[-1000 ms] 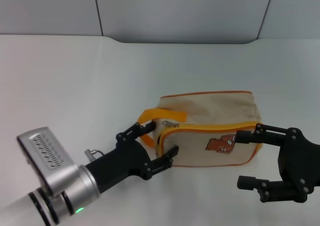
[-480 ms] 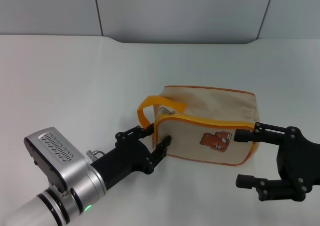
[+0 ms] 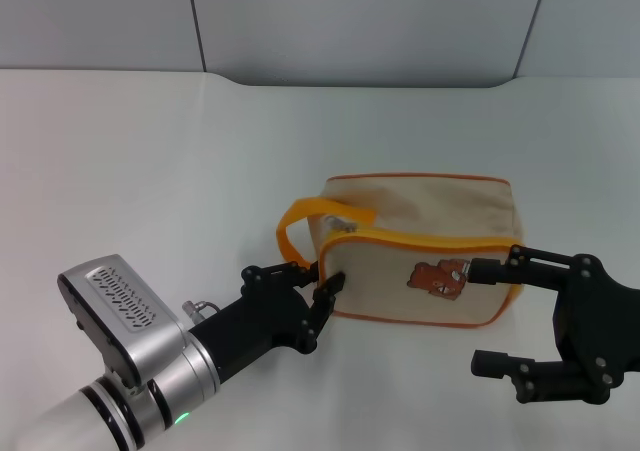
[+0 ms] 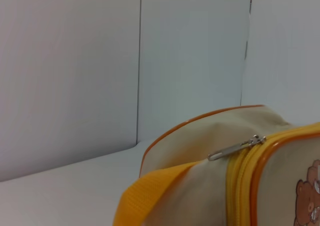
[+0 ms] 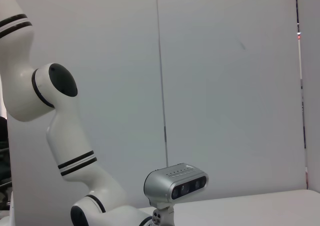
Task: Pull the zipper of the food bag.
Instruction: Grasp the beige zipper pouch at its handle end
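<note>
The food bag [image 3: 410, 236], beige with orange piping and a brown bear print [image 3: 438, 276], stands on the white table. Its orange loop handle [image 3: 300, 221] is at its left end. The zipper pull tab [image 3: 338, 222] is a small silver piece at the bag's top left corner, and it also shows in the left wrist view [image 4: 235, 148], lying across the yellow zip line. My left gripper [image 3: 297, 279] is closing at the bag's left end, below the handle, with one fingertip [image 3: 330, 285] at the bag's front corner. My right gripper [image 3: 480, 316] is open at the bag's right front corner, its upper fingertip [image 3: 482, 268] in front of the fabric.
The white table [image 3: 150, 161] runs back to a grey panelled wall [image 3: 350, 21]. The right wrist view shows only my left arm [image 5: 55, 136] and its wrist camera [image 5: 175, 182] against the wall.
The bag has kept much the same pose, but its left end has shifted. My left gripper has narrowed and moved in to the bag's left corner. The right gripper has barely moved.
</note>
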{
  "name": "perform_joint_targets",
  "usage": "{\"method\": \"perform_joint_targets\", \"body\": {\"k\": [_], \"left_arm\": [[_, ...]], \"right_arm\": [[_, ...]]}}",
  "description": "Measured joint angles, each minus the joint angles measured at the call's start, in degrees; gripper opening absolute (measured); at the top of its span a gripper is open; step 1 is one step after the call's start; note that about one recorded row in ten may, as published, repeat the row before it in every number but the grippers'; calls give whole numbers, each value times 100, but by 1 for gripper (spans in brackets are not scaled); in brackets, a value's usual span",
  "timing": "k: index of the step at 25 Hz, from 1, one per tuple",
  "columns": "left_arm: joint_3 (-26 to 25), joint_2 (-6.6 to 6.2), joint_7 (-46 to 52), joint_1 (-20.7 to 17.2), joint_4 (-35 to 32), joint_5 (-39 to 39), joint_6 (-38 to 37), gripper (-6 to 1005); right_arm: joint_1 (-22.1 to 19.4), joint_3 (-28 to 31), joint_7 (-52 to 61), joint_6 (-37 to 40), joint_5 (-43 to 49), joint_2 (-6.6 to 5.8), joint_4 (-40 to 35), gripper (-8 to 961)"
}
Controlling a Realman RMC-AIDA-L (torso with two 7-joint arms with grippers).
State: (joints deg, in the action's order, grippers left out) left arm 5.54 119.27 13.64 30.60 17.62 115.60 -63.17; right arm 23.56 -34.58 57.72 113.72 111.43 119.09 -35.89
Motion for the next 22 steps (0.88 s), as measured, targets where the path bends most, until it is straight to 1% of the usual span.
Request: {"method": "perform_joint_targets", "body": {"k": [5, 10, 13, 17, 22], "left_arm": [[7, 0, -15, 13, -12, 56, -121, 193], [-62, 0, -205, -26, -6, 130, -183, 146], [-69, 0, -394, -45, 11, 130, -286, 88], [-70, 0, -640, -94, -12, 119, -523, 82], [-163, 0, -1010, -227, -155, 124, -1096, 75]], "right_arm": [[-9, 28, -2, 0, -3, 0, -4, 804], [-10, 36, -7, 1, -20, 0, -6, 803], [-10, 42, -7, 1, -27, 0, -6, 804], [-13, 86, -7, 1, -34, 0, -5, 804], [-62, 188, -7, 0, -51, 15, 2, 804]]}}
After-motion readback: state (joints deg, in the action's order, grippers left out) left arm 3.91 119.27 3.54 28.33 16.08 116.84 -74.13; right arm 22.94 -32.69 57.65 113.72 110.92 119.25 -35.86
